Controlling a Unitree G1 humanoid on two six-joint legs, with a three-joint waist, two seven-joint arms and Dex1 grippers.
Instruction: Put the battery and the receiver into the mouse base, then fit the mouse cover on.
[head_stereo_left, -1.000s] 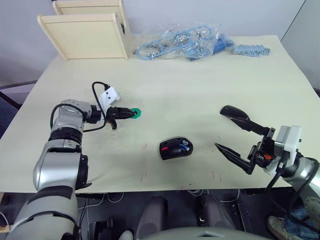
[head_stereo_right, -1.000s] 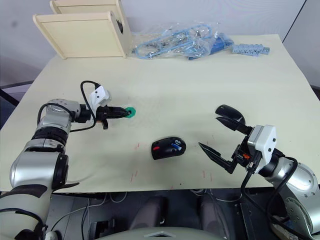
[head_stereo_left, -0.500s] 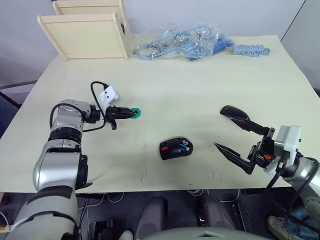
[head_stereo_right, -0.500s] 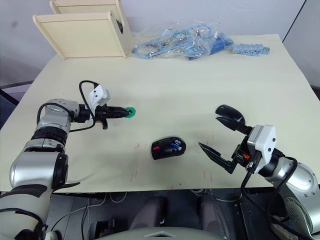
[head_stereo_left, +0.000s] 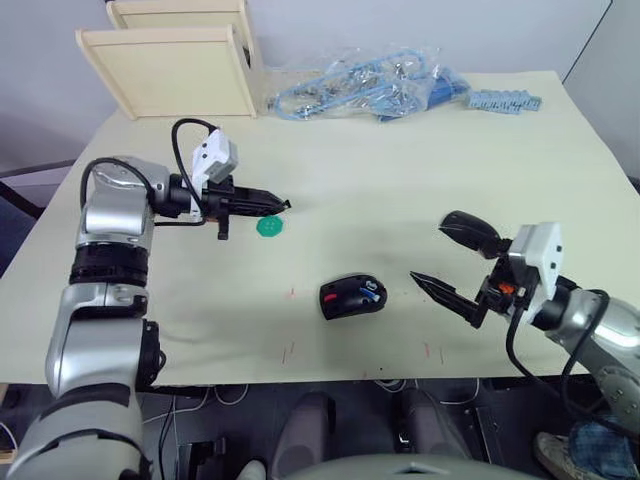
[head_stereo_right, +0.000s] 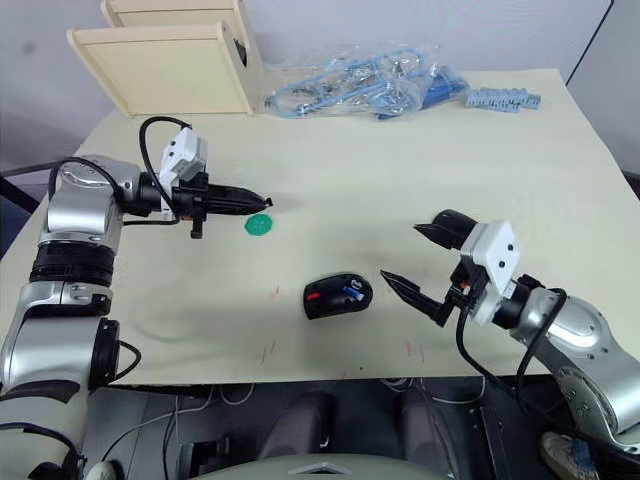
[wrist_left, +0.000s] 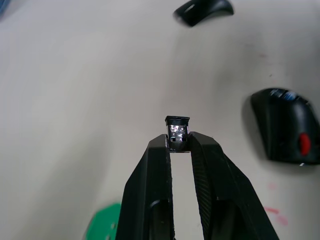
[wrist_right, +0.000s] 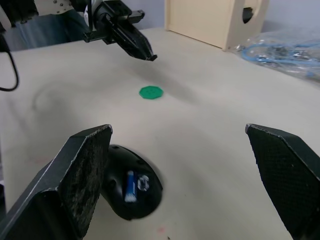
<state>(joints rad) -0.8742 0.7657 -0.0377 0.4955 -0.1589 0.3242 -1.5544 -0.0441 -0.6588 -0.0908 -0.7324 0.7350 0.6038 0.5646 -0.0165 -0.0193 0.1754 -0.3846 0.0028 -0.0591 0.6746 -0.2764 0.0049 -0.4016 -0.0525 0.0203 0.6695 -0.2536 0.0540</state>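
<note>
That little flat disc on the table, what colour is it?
The disc is green, clearest in the left eye view.

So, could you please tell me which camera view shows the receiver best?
The left wrist view: the receiver sits close up, pinched at the tip of the left gripper. In the two eye views and the right wrist view that gripper's tip is too small to make the receiver out.
</note>
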